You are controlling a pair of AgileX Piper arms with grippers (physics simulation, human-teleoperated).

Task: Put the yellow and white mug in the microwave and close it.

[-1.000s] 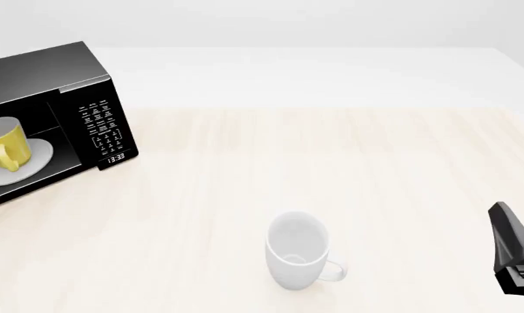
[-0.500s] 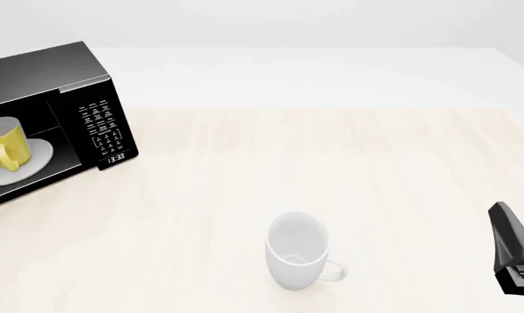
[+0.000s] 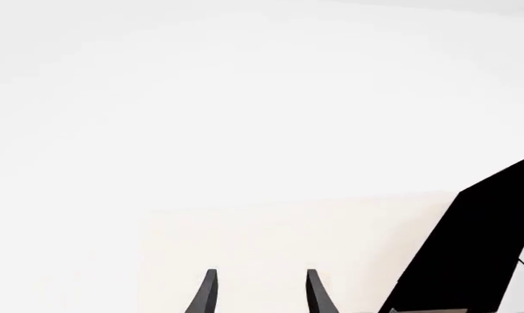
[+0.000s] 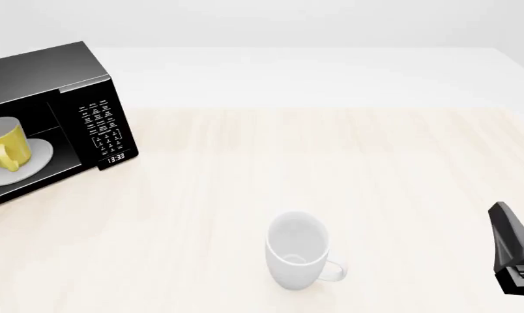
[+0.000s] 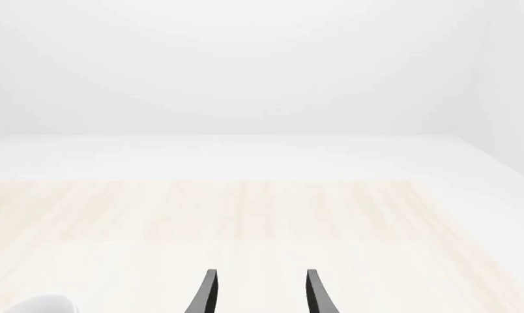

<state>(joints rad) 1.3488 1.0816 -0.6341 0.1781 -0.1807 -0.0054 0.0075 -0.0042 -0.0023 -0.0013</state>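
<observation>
The yellow and white mug [image 4: 3,147] sits inside the microwave [image 4: 49,75], upper left, awaiting door closure; left gripper [image 3: 260,297] and right gripper [image 5: 260,297] both gape, released.

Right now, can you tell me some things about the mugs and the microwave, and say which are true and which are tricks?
1. The yellow and white mug sits inside the microwave. True.
2. The microwave is shut. False: its inside shows and the door is open.
3. The white mug stands on the table. True.
4. The right tool holds the white mug. False: its fingers are apart and empty.
</observation>
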